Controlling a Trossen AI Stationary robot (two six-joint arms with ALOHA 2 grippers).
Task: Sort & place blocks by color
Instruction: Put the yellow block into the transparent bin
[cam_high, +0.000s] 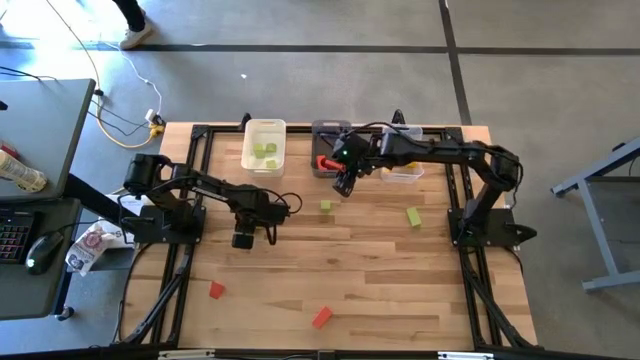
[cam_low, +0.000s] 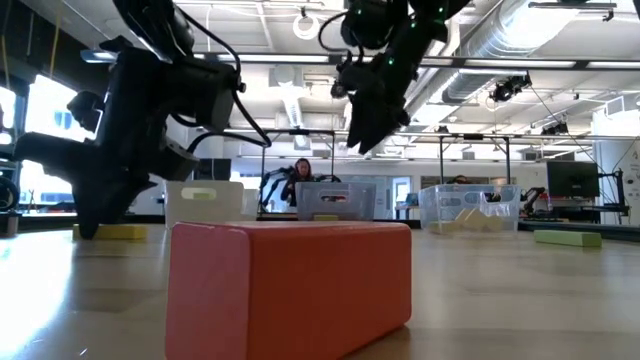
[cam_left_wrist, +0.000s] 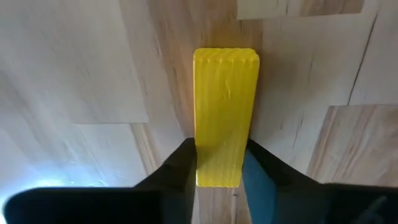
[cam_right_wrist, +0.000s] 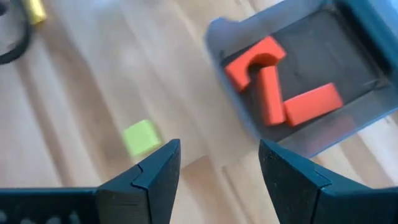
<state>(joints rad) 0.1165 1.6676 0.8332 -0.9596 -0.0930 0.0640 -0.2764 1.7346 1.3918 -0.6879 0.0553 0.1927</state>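
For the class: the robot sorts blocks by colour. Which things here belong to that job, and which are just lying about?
Job:
- yellow block between the left end effector's fingers
- red blocks in the grey bin
- green cube
- white bin
- right end effector, empty

Lying about:
- computer mouse
- cables

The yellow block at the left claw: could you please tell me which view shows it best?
The left wrist view: the yellow block fills the frame between the left claw fingers. The high view hides it behind the arm; the low view shows it small; the right wrist view shows only a yellow speck.
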